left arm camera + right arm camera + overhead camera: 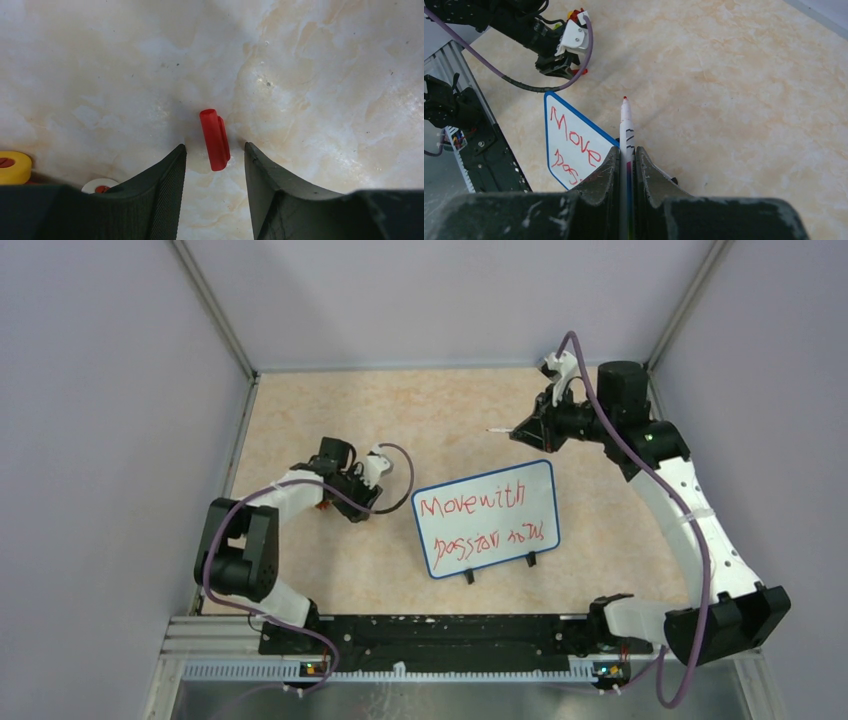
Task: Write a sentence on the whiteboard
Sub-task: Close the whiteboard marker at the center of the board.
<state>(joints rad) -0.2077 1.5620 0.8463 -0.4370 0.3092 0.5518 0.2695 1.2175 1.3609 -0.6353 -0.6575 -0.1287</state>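
The small blue-rimmed whiteboard [487, 518] stands on black clip feet mid-table, and its two-line red handwritten sentence [470, 505] looks finished. The right gripper [626, 152] is clamped on the slim white marker pen [626, 125], its bare red tip held clear beyond the board's far corner, likely to avoid smudging. The left gripper [215, 146] hangs low, jaws apart astride the small red plastic cap [215, 140], which lies untouched on the beige marbled tabletop [400, 410]; it seems lined up to fetch the cap for recapping.
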